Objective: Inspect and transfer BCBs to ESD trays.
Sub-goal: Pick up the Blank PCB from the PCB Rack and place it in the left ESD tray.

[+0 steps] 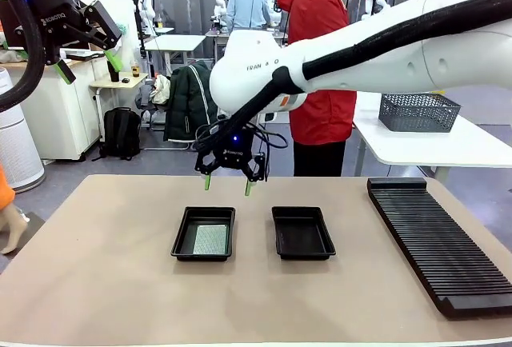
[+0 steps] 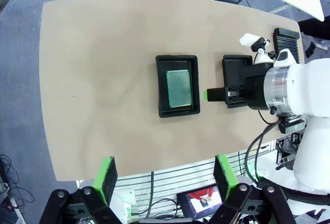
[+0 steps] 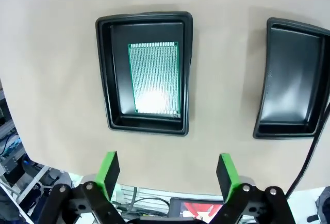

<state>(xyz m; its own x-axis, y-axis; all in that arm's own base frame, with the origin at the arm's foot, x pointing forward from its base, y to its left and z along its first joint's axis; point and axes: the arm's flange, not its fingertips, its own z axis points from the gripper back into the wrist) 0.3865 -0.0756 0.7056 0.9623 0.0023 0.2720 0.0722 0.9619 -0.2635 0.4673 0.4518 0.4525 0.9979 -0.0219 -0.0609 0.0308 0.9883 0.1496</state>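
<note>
A BCB (image 1: 211, 240) is lying in the left tray (image 1: 203, 211), the right tray (image 1: 302, 235) is showing bare floor, and the right gripper (image 1: 226, 185) and left gripper (image 1: 90, 65) are hovering open, gripping nothing.

Two ESD trays are counted on the one desk (image 1: 104, 267): a left tray (image 1: 181, 237) and a right tray (image 1: 302, 235). One BCB (image 1: 211, 240) is counted, lying in the left tray. One long black ribbed rack (image 1: 440, 243) and one grey mesh basket (image 1: 418, 112) are shown. Two claws are counted, the left claw (image 1: 90, 65) and the right claw (image 1: 227, 185), with two green-padded fingers on each. Two persons are seen beyond the desk: one in red (image 1: 320, 83) and one in blue (image 1: 248, 3).
</note>
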